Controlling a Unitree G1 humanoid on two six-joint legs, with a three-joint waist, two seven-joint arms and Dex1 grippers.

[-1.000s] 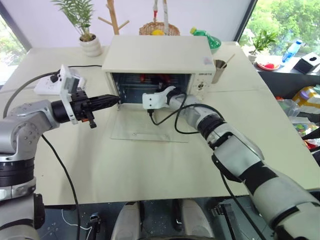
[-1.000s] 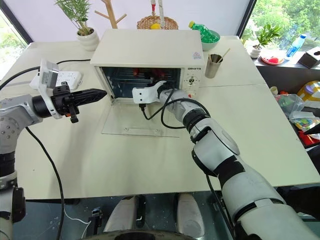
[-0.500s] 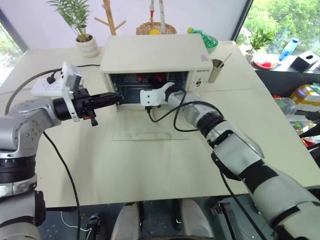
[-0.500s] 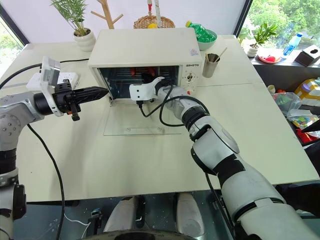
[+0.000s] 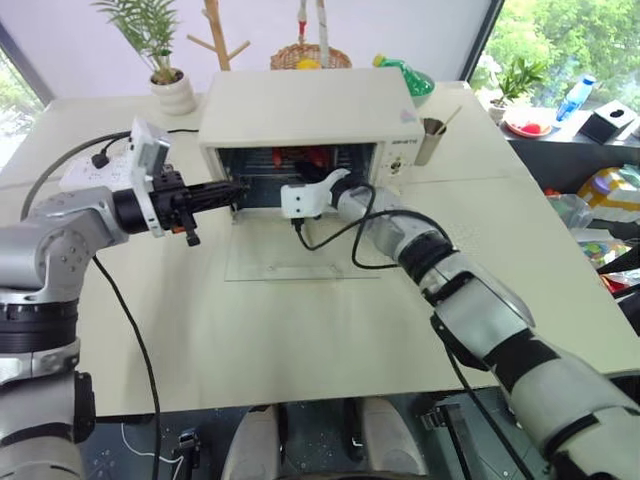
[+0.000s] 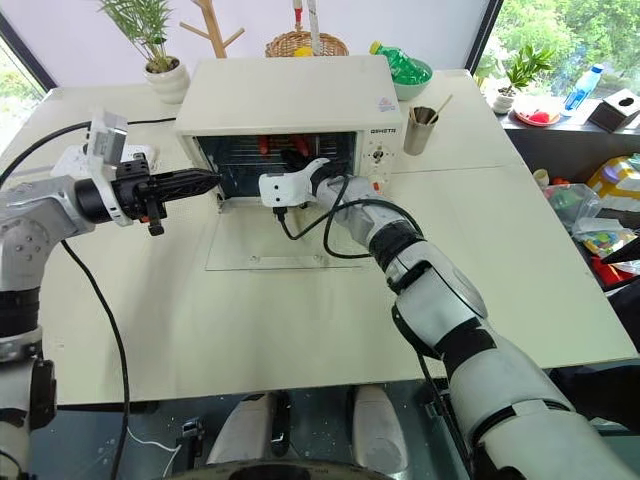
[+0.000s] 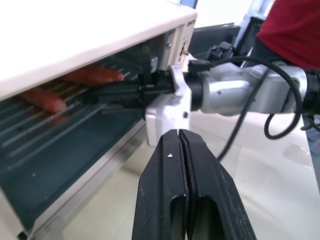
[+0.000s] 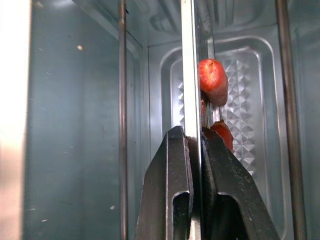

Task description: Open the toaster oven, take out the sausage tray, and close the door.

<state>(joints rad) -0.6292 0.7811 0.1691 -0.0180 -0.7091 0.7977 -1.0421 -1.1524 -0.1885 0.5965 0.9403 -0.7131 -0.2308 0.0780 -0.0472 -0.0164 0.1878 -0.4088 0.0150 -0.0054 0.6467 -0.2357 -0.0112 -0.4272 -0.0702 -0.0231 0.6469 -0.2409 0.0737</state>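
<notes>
Right fingers [image 8: 196, 145] pinch the rim of the tray [image 8: 250, 100] inside the oven [image 5: 310, 105]; left fingers [image 7: 181, 165] clenched empty. Door [image 5: 300, 255] lies open. Risk: thin rim slips, tray tilts, sausages [image 7: 90, 75] roll.

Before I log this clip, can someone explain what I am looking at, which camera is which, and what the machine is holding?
This is a humanoid robot with two arms, each ending in a two-fingered black tool. The two wide pictures come from its head, looking down at a table. The two close pictures come from cameras on its wrists. On the table stands a toaster oven with its glass door folded down flat. The right tool reaches inside and is shut on the rim of the sausage tray, which holds red sausages. The left tool is shut on nothing, beside the oven's opening. Behind are a power strip, a potted plant and a metal cup.
</notes>
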